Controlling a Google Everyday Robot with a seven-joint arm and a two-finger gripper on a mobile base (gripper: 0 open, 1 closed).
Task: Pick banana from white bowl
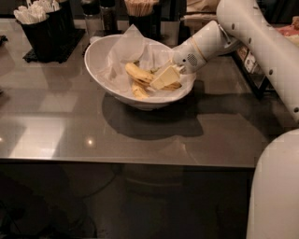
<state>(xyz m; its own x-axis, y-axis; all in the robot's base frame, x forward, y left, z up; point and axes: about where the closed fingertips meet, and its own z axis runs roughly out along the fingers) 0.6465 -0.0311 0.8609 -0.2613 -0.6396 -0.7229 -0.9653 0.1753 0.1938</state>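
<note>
The white bowl (100,70) stands on the grey table, lined with crinkled white paper. Several yellow banana pieces lie inside it. The longest curved banana (138,72) lies near the middle, with smaller pieces below and to its right. My gripper (163,77) reaches in over the bowl's right rim and sits down among the fruit, right beside the long banana's right end. The gripper hides part of the pieces under it.
A black caddy (43,25) with white utensils stands at the back left. Dark shakers (100,14) and a cup of wooden sticks (140,8) stand behind the bowl. My white arm (254,32) crosses the right side. The table's front edge (126,161) runs below.
</note>
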